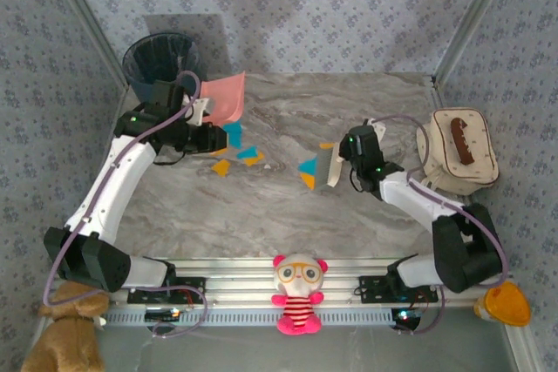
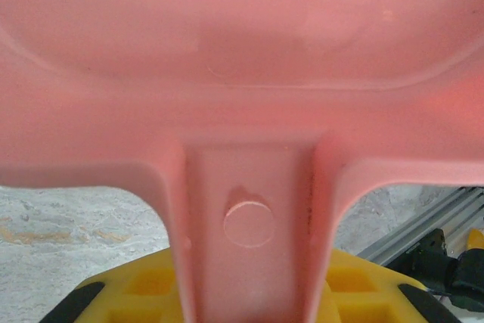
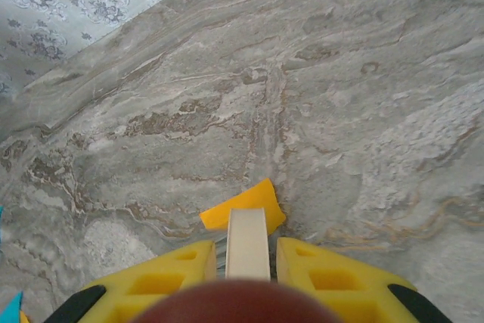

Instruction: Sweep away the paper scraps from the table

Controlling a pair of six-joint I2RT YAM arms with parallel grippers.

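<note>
Right gripper (image 3: 247,253) just right of orange scrap (image 3: 253,196)

The overhead view looks down from above and behind the arm bases toward 12 o'clock, taking in the whole table (image 1: 288,215). The left wrist view sits hard against the pink dustpan (image 2: 242,73). The right wrist view hangs low over the same marble, with wall at its 11 o'clock.

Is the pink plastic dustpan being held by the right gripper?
No, the pink plastic dustpan is gripped by its handle in the left gripper, next to the dark round bin.
</note>
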